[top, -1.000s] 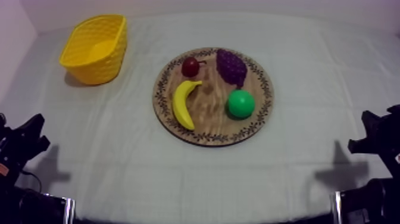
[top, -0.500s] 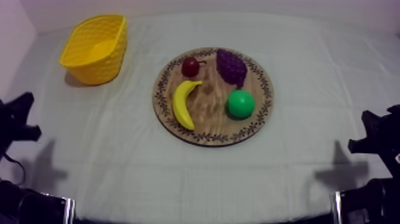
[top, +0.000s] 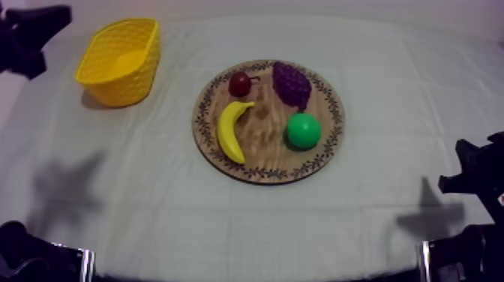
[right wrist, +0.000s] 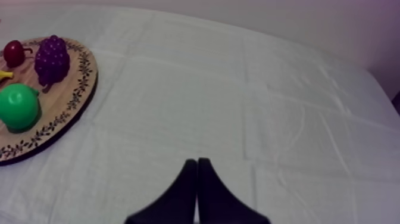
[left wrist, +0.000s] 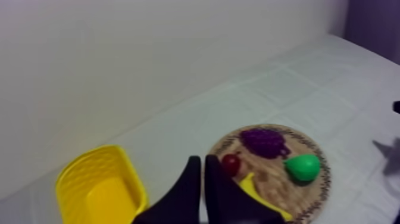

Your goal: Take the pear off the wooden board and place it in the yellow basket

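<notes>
Surface carries the wooden board and the yellow basket. The pear lies on the board, well beyond the left pincer, which is together and empty near the basket. The right pincer is together too. Grasp and transfer are both left.

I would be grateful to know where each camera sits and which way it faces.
Top view: above the table, slanting down on wooden board and yellow basket; left arm upper left, right arm low right.
Left wrist view: high on the left arm, facing basket and board; own jaws together.
Right wrist view: low, facing across the cloth beside the board; own jaws together.
Shared by all: board and pear.
</notes>
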You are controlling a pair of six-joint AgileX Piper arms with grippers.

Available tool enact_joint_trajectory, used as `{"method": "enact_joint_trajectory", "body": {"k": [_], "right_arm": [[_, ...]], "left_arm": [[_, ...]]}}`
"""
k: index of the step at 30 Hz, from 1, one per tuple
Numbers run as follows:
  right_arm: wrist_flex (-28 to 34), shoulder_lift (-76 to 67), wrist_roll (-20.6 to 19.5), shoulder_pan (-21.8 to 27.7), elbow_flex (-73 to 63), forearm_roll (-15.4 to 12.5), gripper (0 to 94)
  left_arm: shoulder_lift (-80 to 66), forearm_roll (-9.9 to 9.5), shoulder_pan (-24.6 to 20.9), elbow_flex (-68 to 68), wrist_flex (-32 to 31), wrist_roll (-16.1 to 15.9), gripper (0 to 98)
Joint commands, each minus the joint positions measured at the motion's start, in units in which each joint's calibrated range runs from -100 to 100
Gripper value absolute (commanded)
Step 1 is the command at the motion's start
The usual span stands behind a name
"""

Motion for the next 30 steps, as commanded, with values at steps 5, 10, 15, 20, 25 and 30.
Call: {"method": "enact_joint_trajectory", "body": {"k": [5, 10, 15, 20, 25, 30], "right_arm": [[-0.1, 0.0, 0.0, 0.0, 0.0, 0.0, 0.3], [-0.1, 0.0, 0.0, 0.0, 0.0, 0.0, 0.3], [-0.1, 0.0, 0.0, 0.0, 0.0, 0.0, 0.3], [-0.1, 0.0, 0.0, 0.0, 0.0, 0.0, 0.3], [-0.1, 0.0, 0.0, 0.0, 0.0, 0.0, 0.3], [-0.1, 0.0, 0.0, 0.0, 0.0, 0.0, 0.3]], "left_arm": [[22.3, -3.39, 11.8, -20.3, 7.1, 13.2, 0.0], [31.5, -3.36, 15.2, -24.3, 6.9, 18.5, 0.0], [38.8, 0.03, 15.9, -27.3, 9.7, 20.9, 0.0], [44.3, 4.20, 16.2, -28.0, 12.4, 23.6, 0.0], [48.7, 6.58, 16.9, -28.0, 13.2, 23.5, 0.0], [52.3, 8.03, 17.2, -28.6, 11.2, 22.2, 2.5]]}}
